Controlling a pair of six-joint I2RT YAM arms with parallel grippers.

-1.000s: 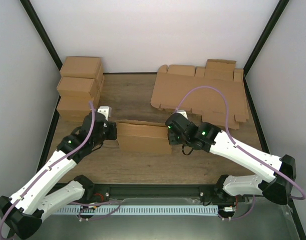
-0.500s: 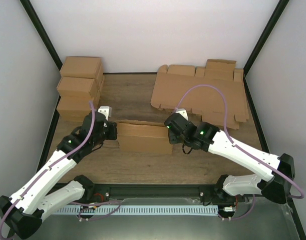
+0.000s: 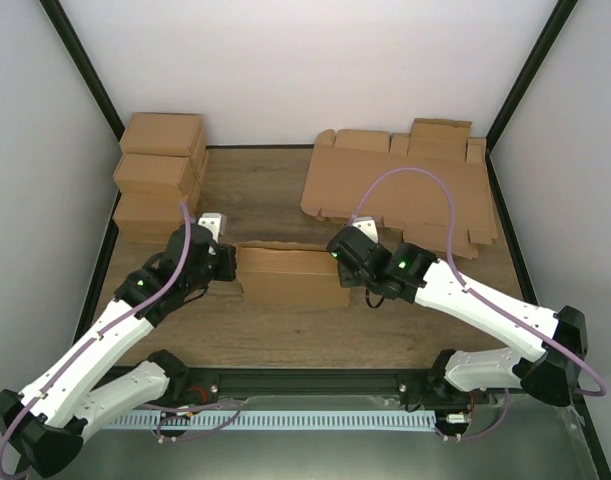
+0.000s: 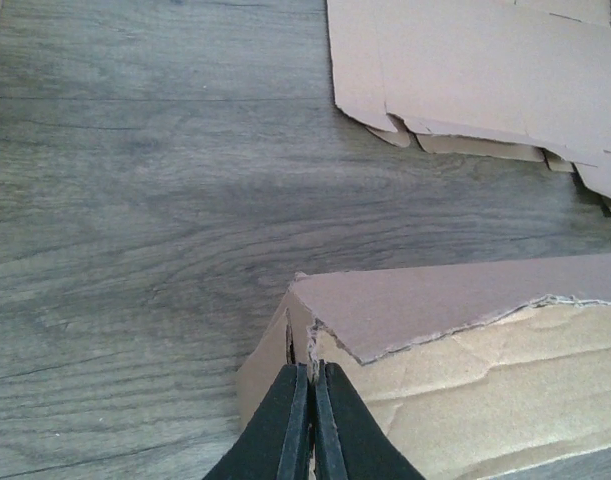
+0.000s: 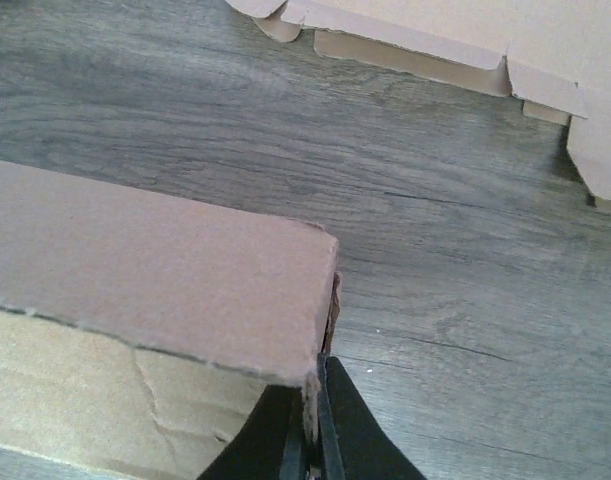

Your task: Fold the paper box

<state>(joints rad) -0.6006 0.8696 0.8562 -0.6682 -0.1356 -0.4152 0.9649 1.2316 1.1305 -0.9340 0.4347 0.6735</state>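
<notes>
The paper box (image 3: 290,275) lies partly folded at the middle of the table, a long brown piece with raised walls. My left gripper (image 3: 231,264) is at its left end. In the left wrist view the gripper (image 4: 312,372) is shut on the thin edge of the paper box (image 4: 465,300) at its left corner. My right gripper (image 3: 341,266) is at the right end. The right wrist view shows that gripper (image 5: 310,388) shut on the end wall under the top panel of the paper box (image 5: 135,260).
Several folded brown boxes (image 3: 160,185) are stacked at the back left. A thick sheaf of flat cardboard blanks (image 3: 405,190) lies at the back right, and its near edge shows in both wrist views (image 4: 485,70) (image 5: 465,30). Bare wooden tabletop (image 3: 255,200) lies between them.
My right gripper's jaws have closed on the box's right end wall. The box has shifted slightly to the right. The left gripper has kept its grip.
</notes>
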